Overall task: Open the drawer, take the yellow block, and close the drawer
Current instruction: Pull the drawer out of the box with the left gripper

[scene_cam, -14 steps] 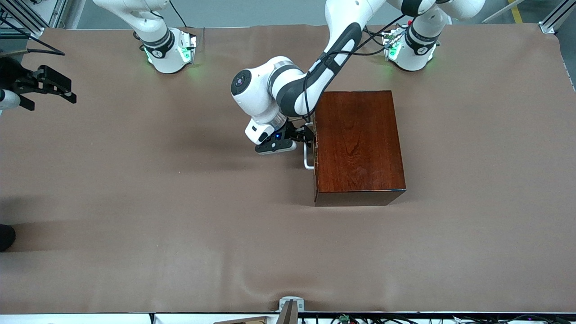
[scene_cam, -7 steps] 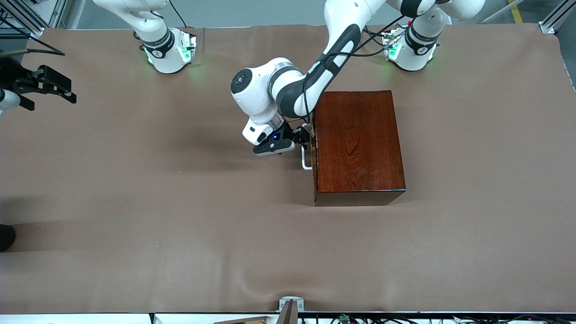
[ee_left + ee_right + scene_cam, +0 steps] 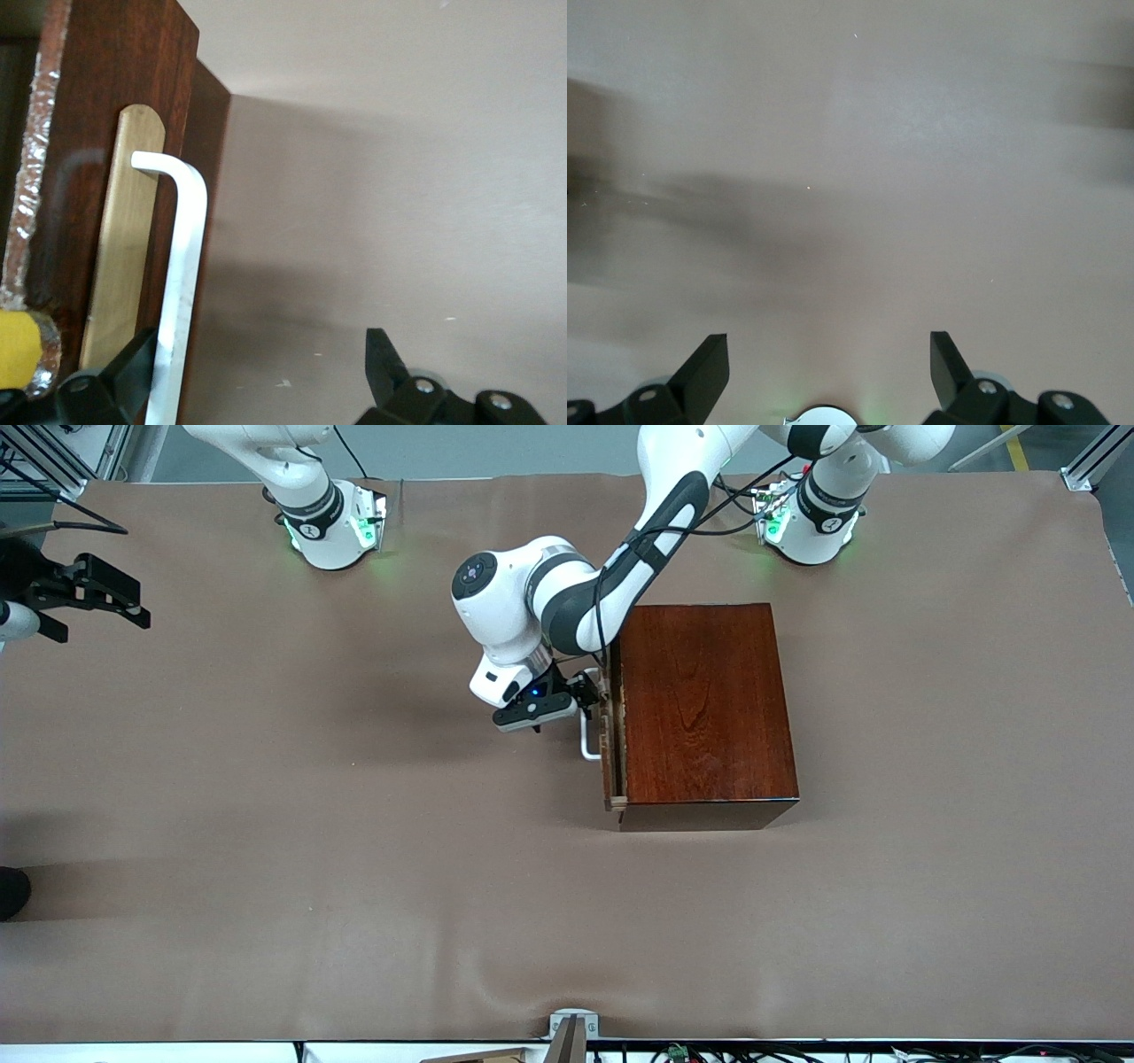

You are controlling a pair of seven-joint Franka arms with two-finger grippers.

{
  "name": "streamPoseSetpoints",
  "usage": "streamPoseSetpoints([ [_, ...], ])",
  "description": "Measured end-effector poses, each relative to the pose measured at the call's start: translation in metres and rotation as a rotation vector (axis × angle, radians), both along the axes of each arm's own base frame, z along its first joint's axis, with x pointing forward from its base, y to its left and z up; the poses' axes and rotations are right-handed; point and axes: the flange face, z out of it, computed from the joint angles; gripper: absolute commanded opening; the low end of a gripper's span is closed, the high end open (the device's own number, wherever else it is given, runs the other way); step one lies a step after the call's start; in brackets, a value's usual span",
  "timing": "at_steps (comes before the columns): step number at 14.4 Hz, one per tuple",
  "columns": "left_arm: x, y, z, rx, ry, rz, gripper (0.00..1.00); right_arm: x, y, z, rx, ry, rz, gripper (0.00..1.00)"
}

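The dark reddish-brown wooden box (image 3: 704,708) stands mid-table. Its drawer (image 3: 608,755) faces the right arm's end of the table and stands out by a narrow gap. My left gripper (image 3: 589,691) is at the white U-shaped handle (image 3: 586,742). In the left wrist view this gripper (image 3: 261,347) is open wide, and one finger (image 3: 133,367) lies against the handle bar (image 3: 182,292) on the drawer-front side. A patch of the yellow block (image 3: 18,341) shows at the drawer's opened edge. My right gripper (image 3: 97,598) waits open over bare table at the right arm's end, and its wrist view shows nothing between the fingers (image 3: 709,363).
A brown cloth (image 3: 354,850) covers the whole table. The two arm bases (image 3: 332,527) (image 3: 811,522) stand along the edge farthest from the front camera. A small metal bracket (image 3: 571,1032) sits at the nearest edge.
The drawer has slid a little out of the box toward the right arm's end. My left gripper moved the same way with the handle. The right arm has not moved.
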Motion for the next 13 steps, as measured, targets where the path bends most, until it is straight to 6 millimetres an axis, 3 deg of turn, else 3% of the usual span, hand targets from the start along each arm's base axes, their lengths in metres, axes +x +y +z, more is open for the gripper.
streamPoseSetpoints([
  [7,-0.007,-0.022,0.008,-0.158,-0.058,0.082,1.0,0.0,0.0,0.0,0.0,0.0,0.0,1.0],
  [13,-0.006,-0.026,0.009,-0.213,-0.075,0.13,1.0,0.001,-0.001,-0.002,0.0,0.003,-0.001,1.0],
])
